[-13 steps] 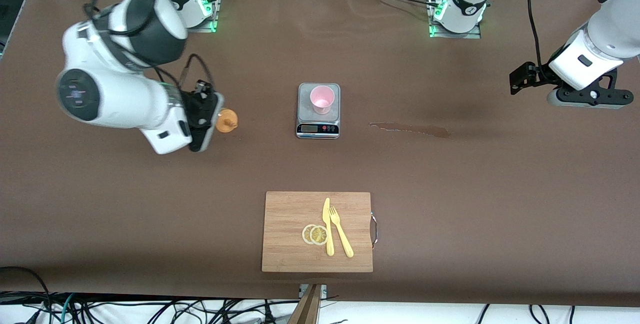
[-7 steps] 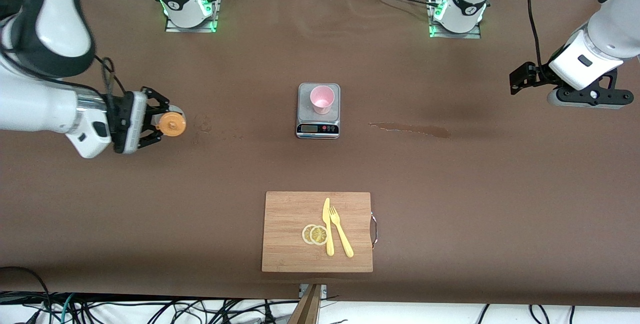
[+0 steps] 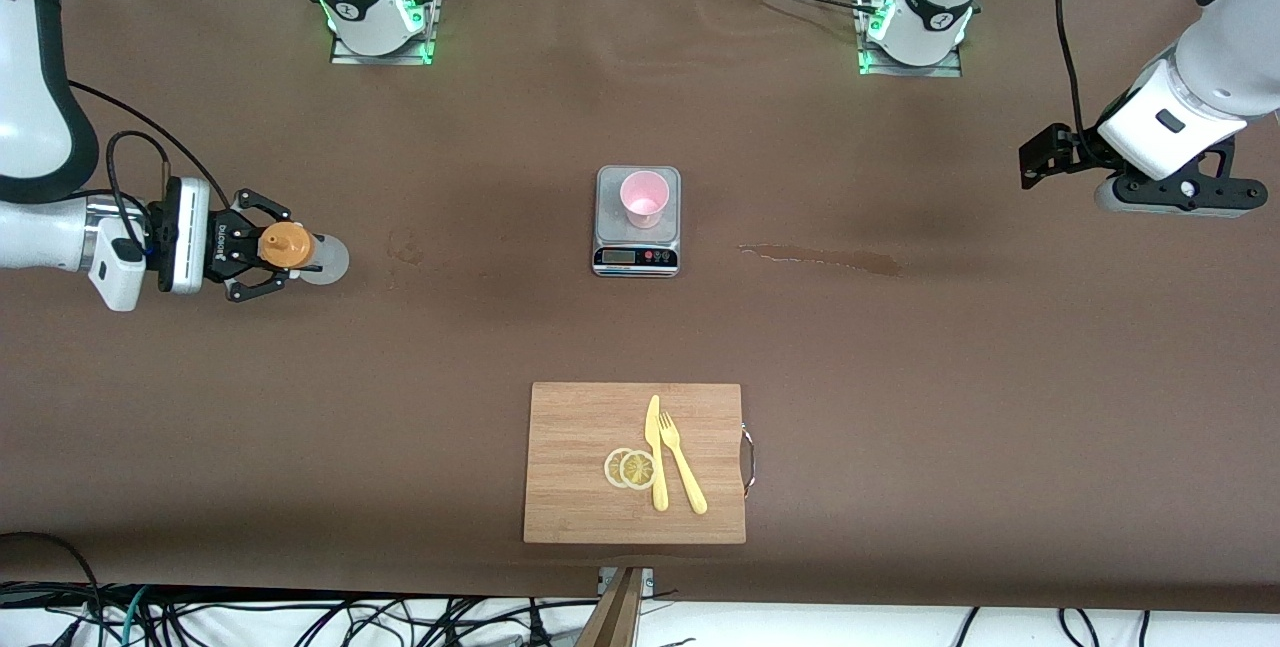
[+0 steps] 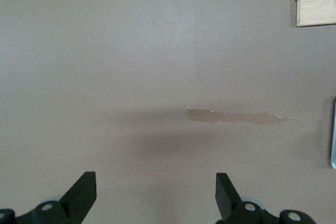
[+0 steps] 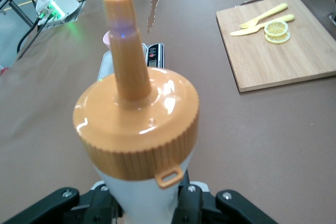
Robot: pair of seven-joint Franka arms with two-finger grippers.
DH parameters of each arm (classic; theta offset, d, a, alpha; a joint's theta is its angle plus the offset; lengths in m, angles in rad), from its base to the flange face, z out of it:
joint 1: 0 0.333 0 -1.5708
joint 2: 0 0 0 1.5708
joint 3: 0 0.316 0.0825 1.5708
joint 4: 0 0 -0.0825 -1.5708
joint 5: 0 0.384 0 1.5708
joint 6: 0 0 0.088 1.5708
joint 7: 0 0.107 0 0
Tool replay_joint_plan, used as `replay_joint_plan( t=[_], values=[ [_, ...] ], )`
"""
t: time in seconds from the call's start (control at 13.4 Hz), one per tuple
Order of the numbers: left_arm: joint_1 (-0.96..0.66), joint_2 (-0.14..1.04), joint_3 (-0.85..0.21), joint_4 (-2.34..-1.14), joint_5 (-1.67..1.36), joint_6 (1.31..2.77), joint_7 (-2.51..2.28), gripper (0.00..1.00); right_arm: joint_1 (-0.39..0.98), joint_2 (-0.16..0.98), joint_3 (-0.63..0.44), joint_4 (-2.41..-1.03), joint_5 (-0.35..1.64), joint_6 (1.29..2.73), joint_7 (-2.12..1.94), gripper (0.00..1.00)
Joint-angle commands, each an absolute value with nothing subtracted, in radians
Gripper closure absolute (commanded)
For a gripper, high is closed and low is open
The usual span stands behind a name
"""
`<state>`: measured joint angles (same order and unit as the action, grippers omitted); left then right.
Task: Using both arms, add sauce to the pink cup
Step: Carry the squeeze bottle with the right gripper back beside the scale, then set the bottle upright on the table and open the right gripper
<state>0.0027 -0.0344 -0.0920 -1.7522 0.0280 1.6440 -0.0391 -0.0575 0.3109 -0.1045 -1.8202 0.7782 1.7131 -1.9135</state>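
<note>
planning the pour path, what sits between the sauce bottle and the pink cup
In the front view, only bare table with a faint smudge lies between the sauce bottle, held in the right tool, and the pink cup on the scale.

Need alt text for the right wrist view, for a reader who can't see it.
Close-up of the sauce bottle, orange cap and nozzle filling the view, held in the right claw. Past it on the brown table sit a scale and a wooden cutting board with a yellow knife, fork and lemon slices.

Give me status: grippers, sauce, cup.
Right gripper shut on sauce at right arm's end. Left gripper open, waiting over bare table. Pink cup on scale, path unobstructed.
</note>
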Motion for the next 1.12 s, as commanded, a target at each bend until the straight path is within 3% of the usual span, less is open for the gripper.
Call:
replay_joint_plan(
  t=[0.0,0.37,1.04],
  values=[
    [0.008,-0.048,-0.095,-1.744,0.029,1.626,-0.034,0.00,-0.090,0.339,-0.112,-1.870,0.836,1.729,-2.105,1.00],
    [0.008,-0.049,-0.095,-1.743,0.029,1.624,-0.034,0.00,-0.143,0.507,-0.127,-1.908,0.916,1.713,-2.362,1.00],
    [0.006,-0.049,-0.097,-1.746,0.029,1.626,-0.035,0.00,-0.149,0.612,-0.130,-1.936,0.965,1.744,-2.433,1.00]
  ],
)
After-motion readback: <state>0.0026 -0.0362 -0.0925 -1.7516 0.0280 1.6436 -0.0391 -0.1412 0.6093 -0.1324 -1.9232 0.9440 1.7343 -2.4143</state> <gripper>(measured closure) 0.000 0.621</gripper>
